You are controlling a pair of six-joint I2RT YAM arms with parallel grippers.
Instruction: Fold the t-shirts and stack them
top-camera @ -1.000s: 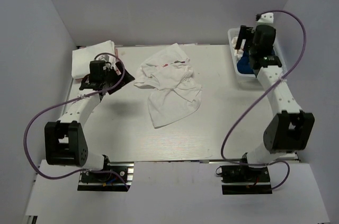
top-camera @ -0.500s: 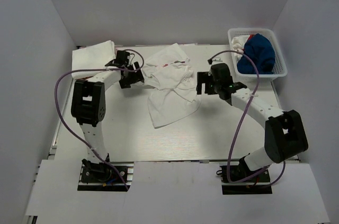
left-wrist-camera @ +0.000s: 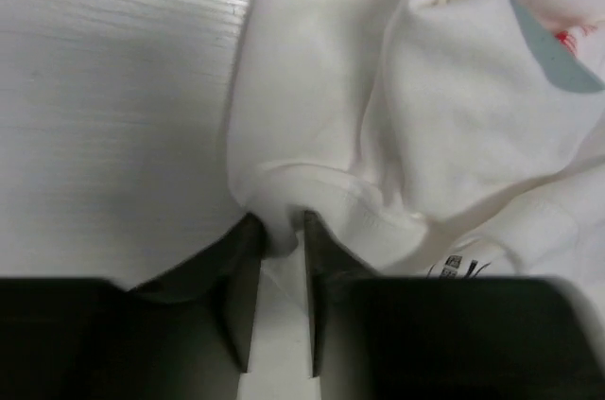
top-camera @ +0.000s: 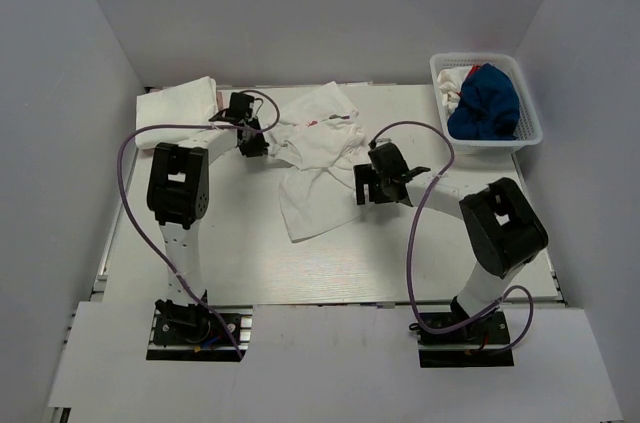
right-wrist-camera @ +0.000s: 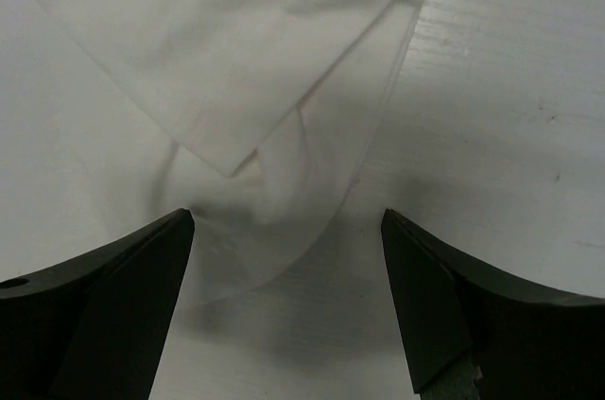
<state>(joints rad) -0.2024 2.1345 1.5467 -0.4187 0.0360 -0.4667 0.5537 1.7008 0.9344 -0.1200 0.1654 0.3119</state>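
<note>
On the table (top-camera: pixel 450 243), the white t-shirt (top-camera: pixel 320 158) lies crumpled between my 2 grippers, unfolded. I judge 1 folded white pile (top-camera: pixel 175 108) done beyond my left fingers, with a blue t-shirt (top-camera: pixel 485 103) waiting in the basket (top-camera: pixel 530 138). My left gripper (left-wrist-camera: pixel 281 239) pinches narrow on its hemmed edge; my right gripper (right-wrist-camera: pixel 284 230) is spread wide over its thin lower corner.

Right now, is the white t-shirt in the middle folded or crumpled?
Crumpled: the white t-shirt lies bunched and uneven, its wrinkled layers overlapping.
</note>
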